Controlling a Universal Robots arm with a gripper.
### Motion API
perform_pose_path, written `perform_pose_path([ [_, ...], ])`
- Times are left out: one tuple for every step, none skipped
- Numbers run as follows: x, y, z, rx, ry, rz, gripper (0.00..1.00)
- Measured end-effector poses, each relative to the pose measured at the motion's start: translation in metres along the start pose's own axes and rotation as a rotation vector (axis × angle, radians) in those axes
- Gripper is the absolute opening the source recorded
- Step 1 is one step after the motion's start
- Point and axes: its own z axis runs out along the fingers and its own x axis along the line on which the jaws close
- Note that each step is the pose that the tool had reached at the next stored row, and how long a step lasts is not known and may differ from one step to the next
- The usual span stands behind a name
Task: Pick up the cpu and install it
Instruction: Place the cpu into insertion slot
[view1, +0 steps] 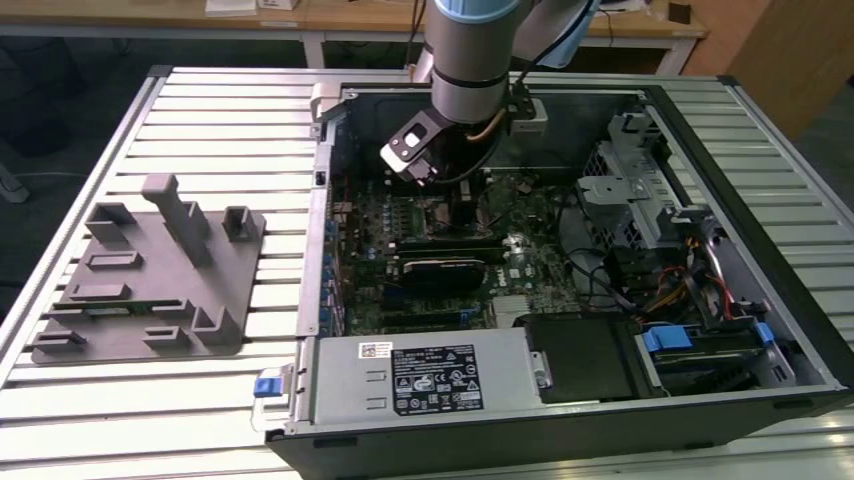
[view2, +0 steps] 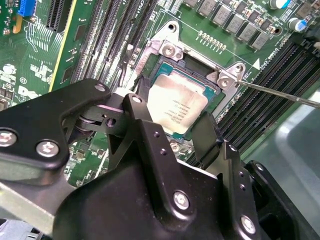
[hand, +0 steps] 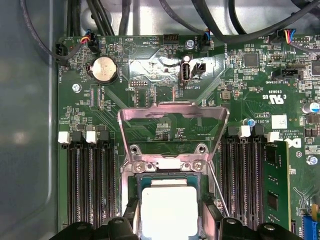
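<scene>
Over the socket (hand: 167, 162), mid-motherboard (hand: 240, 90): gripper (view2: 175, 112) looks open around the cpu (view2: 177, 105), one finger (view2: 142, 90) by each of two opposite edges. The cpu is at the socket; seated or just above, can't tell. To do it well: keep it flat, corners square to the frame, no side load, clear of the raised load plate (hand: 172, 106). Count: one cpu, one socket, one load plate, two levers (view2: 280, 93), two fingers.

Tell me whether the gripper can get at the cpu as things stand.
Probably yes: the gripper is right at the cpu, the retention plate is swung open, and nothing lies between them.
</scene>
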Motion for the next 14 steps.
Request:
perform_pose_path([
  [0.0000, 0.0000, 0.0000, 0.0000, 0.0000, 0.000, 0.60],
  [0.0000, 0.0000, 0.0001, 0.0000, 0.0001, 0.000, 0.60],
  [0.0000, 0.0000, 0.0001, -0.0001, 0.0001, 0.000, 0.60],
  [0.0000, 0.0000, 0.0001, 0.0000, 0.0001, 0.000, 0.60],
  [0.0000, 0.0000, 0.0001, 0.0000, 0.0001, 0.000, 0.60],
  [0.0000, 0.0000, 0.0001, -0.0001, 0.0001, 0.000, 0.60],
  [0.0000, 0.0000, 0.0001, 0.0000, 0.0001, 0.000, 0.59],
  [0.0000, 0.0000, 0.0001, 0.0001, 0.0000, 0.000, 0.53],
  [0.0000, 0.0000, 0.0001, 0.0000, 0.0000, 0.000, 0.53],
  [0.0000, 0.0000, 0.0001, 0.0000, 0.0000, 0.000, 0.53],
  [0.0000, 0.0000, 0.0001, 0.0000, 0.0000, 0.000, 0.53],
  [0.0000, 0.0000, 0.0001, 0.0000, 0.0000, 0.000, 0.53],
  [0.0000, 0.0000, 0.0001, 0.0000, 0.0001, 0.000, 0.53],
  [0.0000, 0.0000, 0.0001, -0.0001, 0.0001, 0.000, 0.53],
])
